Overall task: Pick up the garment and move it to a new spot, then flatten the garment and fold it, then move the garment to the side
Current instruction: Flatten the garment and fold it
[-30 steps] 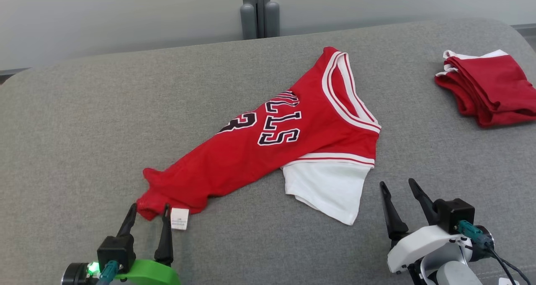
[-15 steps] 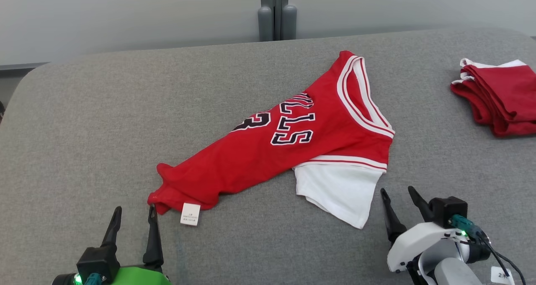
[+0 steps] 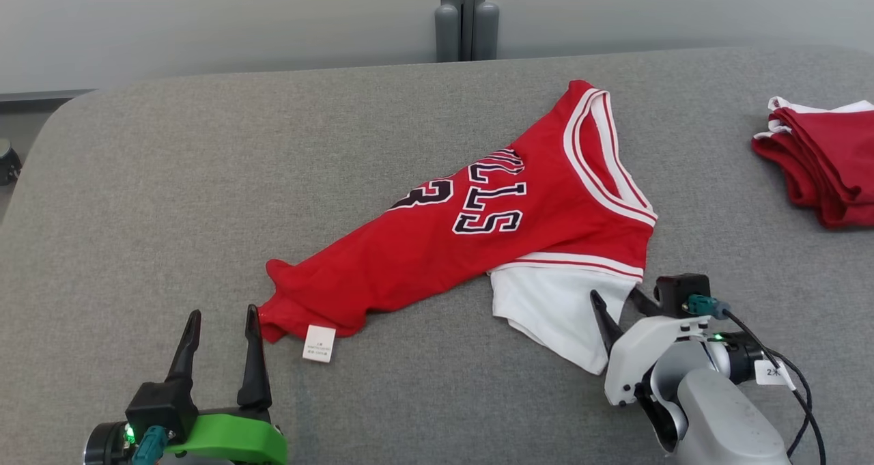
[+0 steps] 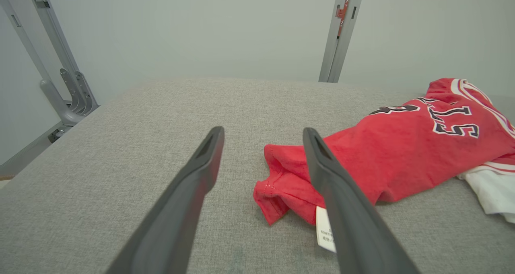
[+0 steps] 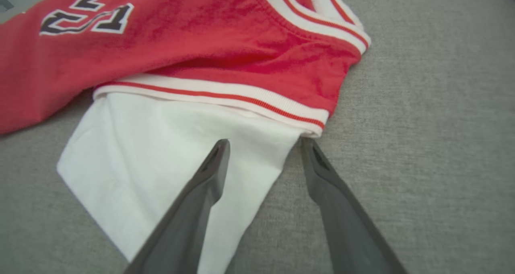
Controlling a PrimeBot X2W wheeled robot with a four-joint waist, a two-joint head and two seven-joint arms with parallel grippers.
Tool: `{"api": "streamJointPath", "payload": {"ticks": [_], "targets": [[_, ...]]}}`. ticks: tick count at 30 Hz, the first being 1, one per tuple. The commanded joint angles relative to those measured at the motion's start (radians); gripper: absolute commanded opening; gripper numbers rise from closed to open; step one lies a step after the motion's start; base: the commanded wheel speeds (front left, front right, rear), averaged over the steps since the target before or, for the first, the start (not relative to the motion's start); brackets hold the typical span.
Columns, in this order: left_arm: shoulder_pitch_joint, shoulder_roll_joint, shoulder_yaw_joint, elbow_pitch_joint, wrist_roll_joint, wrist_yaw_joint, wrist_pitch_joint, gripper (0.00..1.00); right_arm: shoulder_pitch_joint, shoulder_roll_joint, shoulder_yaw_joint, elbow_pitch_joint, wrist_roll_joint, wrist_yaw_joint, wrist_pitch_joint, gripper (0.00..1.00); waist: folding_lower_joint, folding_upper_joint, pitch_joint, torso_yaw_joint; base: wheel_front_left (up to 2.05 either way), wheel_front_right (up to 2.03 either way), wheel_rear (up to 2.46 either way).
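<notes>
Garment [image 3: 437, 246] hem beside left gripper [image 3: 224, 311], sleeve between right gripper [image 5: 265, 142] fingers [image 5: 193, 209]

a grey woven pad [image 3: 171, 199] spreads beneath the left gripper [image 3: 224, 311] and the right gripper [image 3: 613, 294]. far ahead of the right gripper, off to its right, a folded red and white pile [image 3: 819, 171] lies on the pad. beyond the pad's far edge, ahead between both grippers, paired grey posts [image 3: 468, 21] stand against a pale wall [image 3: 205, 21]. ahead-left of the left gripper bends a grey tube frame [image 4: 60, 101].

The garment [image 3: 437, 246] lies on the table's [image 3: 171, 178] middle, the folded pile [image 3: 826, 171] well right.
</notes>
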Motion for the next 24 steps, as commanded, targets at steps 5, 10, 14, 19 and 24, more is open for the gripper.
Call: {"api": "streamJointPath", "payload": {"ticks": [5,10,14,19,24], "targets": [[-0.011,-0.001,-0.002,-0.009,-0.006,0.01,0.0,1.0,-0.044,-0.003,0.002,0.061,0.032,-0.002,-0.042,0.0,0.0,0.0,-0.002,-0.008,0.0,0.0,0.0],[0.0,-0.001,-0.003,-0.017,-0.014,0.018,0.0,1.0,-0.046,-0.016,-0.094,0.072,-0.013,-0.002,-0.09,0.0,0.0,0.0,-0.004,-0.029,0.0,0.0,0.0],[0.005,-0.001,-0.006,-0.022,-0.017,0.019,0.0,1.0,-0.018,-0.038,-0.169,0.044,-0.047,-0.002,-0.093,0.0,0.0,0.0,-0.002,-0.044,0.0,0.0,0.0],[0.004,-0.001,-0.011,-0.023,-0.016,0.017,0.0,1.0,0.019,-0.063,-0.251,-0.012,-0.076,-0.002,-0.073,0.0,0.0,0.0,0.003,-0.054,0.0,0.0,0.0],[0.003,-0.001,-0.018,-0.016,-0.014,0.013,0.0,1.0,0.043,-0.057,-0.283,-0.049,-0.099,-0.002,-0.064,0.0,0.0,0.0,0.001,-0.059,0.0,0.0,0.0]]}}
